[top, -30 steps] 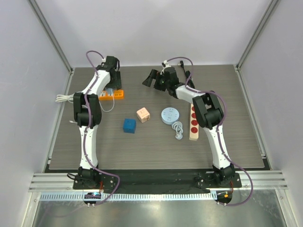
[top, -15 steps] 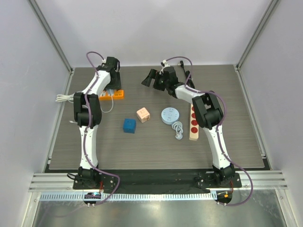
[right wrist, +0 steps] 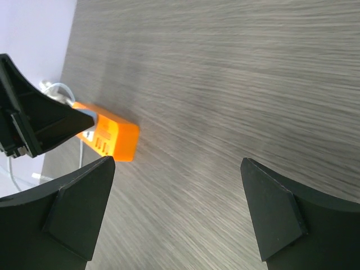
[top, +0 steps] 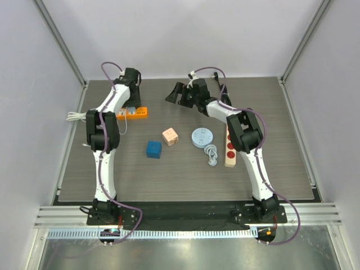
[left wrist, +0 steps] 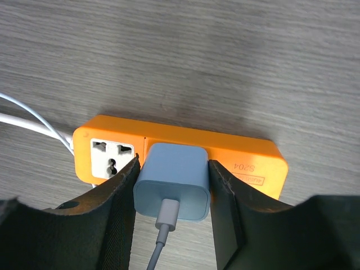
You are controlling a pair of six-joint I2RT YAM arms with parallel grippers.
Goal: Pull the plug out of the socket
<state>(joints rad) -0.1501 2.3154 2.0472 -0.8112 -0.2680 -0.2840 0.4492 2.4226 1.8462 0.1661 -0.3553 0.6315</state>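
Left wrist: left gripper (left wrist: 174,164) clamps blue charger plug (left wrist: 171,188) by its flat sides, seated in orange power strip (left wrist: 236,154), table (top: 169,174) far left. Rigid, slick, light; strip likely lifts too. Right gripper (right wrist: 177,162) gapes wide.

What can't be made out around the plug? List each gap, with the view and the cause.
- Left wrist: prongs of the charger plug, hidden inside the orange power strip.
- Left wrist: the plug's cable, cut off by the bottom edge.
- Top external: the grip of the left pincer, hidden under its own wrist.
- Right wrist: the strip's sockets, too small and blurred.
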